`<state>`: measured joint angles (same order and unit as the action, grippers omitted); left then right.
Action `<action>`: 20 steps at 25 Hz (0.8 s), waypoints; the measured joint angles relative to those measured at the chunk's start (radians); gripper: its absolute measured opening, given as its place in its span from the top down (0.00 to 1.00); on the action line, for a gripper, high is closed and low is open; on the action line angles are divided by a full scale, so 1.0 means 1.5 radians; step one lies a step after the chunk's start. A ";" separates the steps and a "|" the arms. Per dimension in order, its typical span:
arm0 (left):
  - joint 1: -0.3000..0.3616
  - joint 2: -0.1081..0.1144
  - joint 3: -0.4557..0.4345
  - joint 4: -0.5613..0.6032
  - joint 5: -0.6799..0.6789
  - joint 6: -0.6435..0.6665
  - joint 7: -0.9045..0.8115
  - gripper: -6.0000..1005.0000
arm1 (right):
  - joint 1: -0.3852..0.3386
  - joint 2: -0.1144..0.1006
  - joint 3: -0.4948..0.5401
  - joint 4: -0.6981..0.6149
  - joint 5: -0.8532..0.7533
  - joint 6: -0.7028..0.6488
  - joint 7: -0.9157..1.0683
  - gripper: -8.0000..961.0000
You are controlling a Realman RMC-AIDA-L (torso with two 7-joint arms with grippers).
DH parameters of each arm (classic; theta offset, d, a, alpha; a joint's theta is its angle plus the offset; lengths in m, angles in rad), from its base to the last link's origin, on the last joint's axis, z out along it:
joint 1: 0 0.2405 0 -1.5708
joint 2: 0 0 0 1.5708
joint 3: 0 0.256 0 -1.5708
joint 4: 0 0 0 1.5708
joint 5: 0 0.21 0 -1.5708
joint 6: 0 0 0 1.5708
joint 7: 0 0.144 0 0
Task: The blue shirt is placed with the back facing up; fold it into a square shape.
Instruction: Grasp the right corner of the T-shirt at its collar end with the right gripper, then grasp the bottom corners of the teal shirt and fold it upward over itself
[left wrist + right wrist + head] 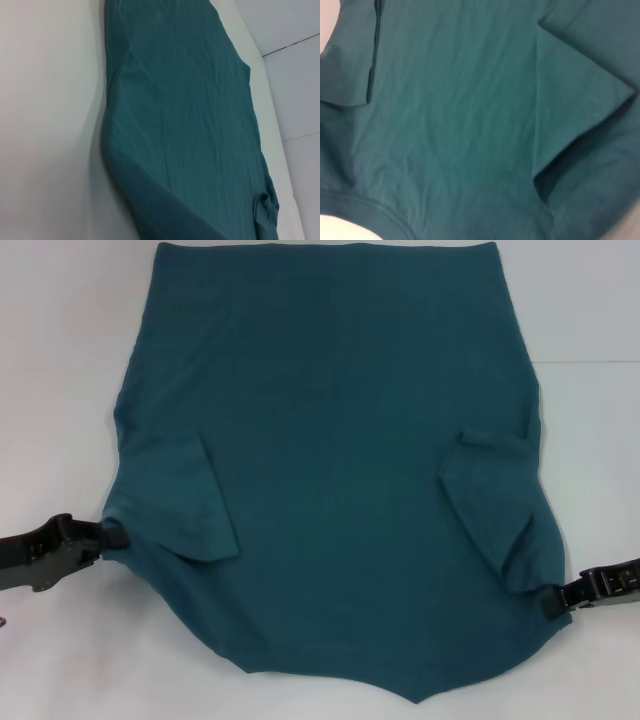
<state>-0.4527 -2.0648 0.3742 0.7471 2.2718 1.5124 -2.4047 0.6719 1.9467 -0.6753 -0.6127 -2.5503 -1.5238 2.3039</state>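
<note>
While the blue shirt (330, 460) lies spread across mid-frame, left gripper (112, 536) has fingers clamped on its lower side edge and right gripper is at the other.

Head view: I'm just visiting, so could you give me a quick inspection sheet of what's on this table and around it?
Surface: white table, bare on both sides of the cloth.
Job's things: blue shirt spread flat, plain side up, both sleeves folded in onto the body, not yet square.
Clutter: nothing seen.
Grippers: left claw at the shirt's left edge by the sleeve; right claw at the right edge. Each touches the cloth; the left is pinching it; whether the right is can't be told.
Cables: nothing seen.
Surroundings: left wrist view shows a pale wall or floor beyond the table's edge.
</note>
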 joint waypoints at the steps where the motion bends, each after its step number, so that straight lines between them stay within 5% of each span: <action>1: 0.000 0.000 0.000 0.000 0.000 0.000 0.001 0.96 | 0.000 0.000 0.001 0.000 0.001 0.000 0.000 0.80; 9: 0.003 0.001 0.000 0.000 0.000 0.014 0.017 0.96 | -0.019 -0.006 0.006 -0.003 0.054 -0.033 -0.020 0.95; 20: 0.035 0.019 -0.001 0.035 0.035 0.169 0.051 0.96 | -0.051 -0.026 0.002 -0.006 0.064 -0.144 -0.035 0.94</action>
<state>-0.4004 -2.0367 0.3723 0.8002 2.3249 1.7663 -2.3276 0.5954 1.9080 -0.6727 -0.6214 -2.4548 -1.7394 2.2521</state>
